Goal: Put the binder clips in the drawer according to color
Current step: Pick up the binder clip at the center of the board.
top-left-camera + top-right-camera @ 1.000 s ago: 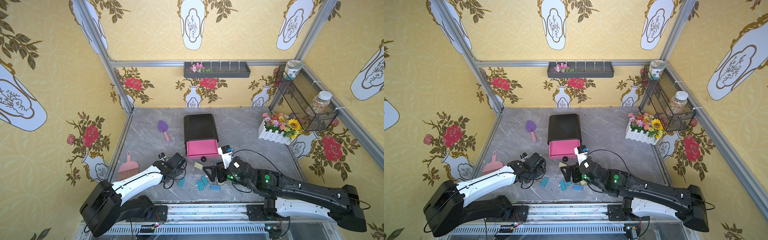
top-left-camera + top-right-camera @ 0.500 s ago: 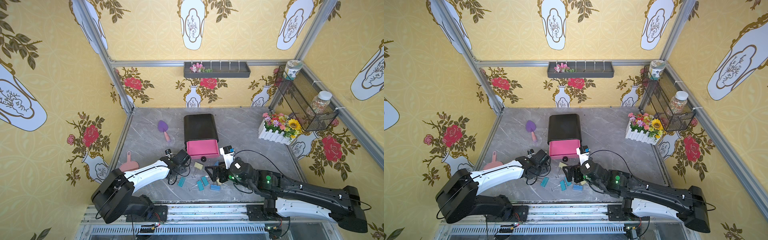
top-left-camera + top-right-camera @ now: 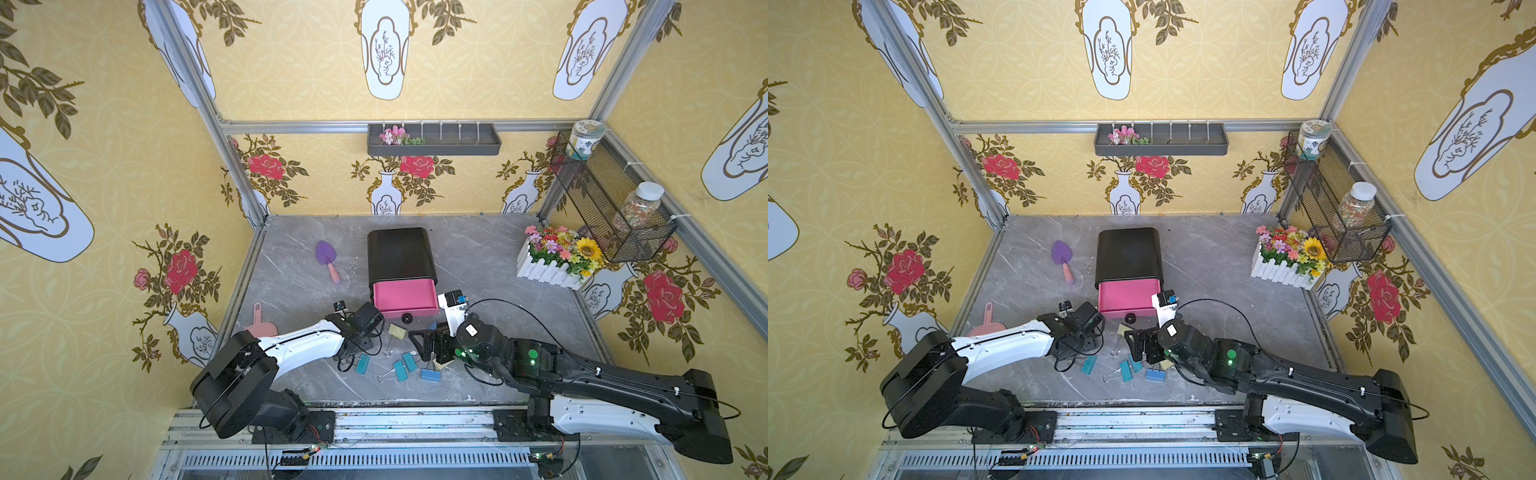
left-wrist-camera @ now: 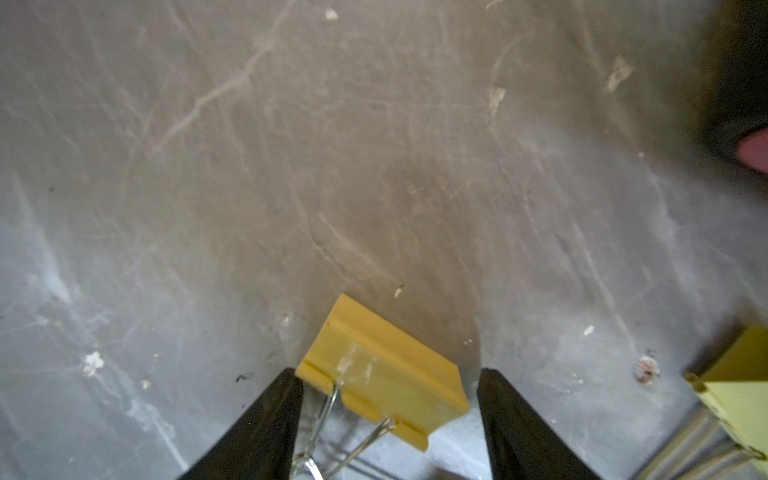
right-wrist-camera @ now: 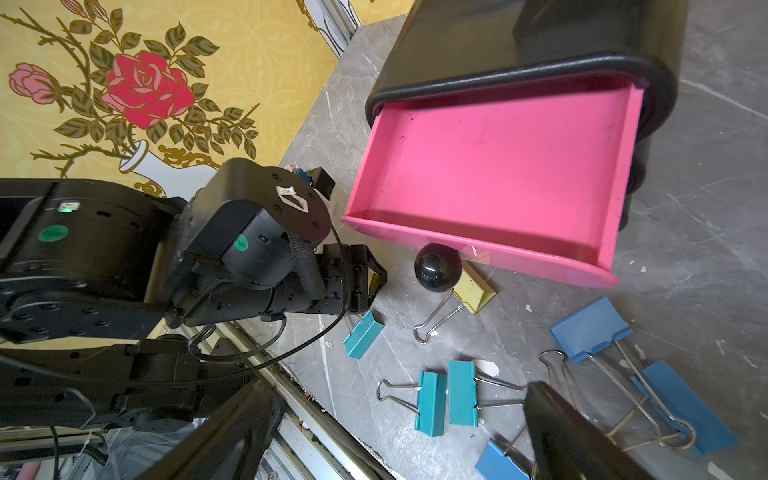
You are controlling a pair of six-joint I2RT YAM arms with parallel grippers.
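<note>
Clearly, a yellow binder clip (image 4: 380,368) with silver wire handles sits between the left gripper (image 4: 388,409)'s parted fingers (image 4: 266,424); right fingers (image 5: 582,440) spread wide.

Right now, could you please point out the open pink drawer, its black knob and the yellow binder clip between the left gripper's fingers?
open pink drawer (image 5: 494,166): right wrist view, on its bare floor.
black knob (image 5: 437,269): right wrist view, on its rounded front.
yellow binder clip (image 4: 380,365): left wrist view, on its flat yellow body.

My cabinet's top pink drawer (image 5: 490,166) stands pulled out, empty; teal, blue and pale yellow binder clips (image 5: 461,392) lie scattered on the table before it, one yellow clip (image 4: 380,365) between my left fingers
</note>
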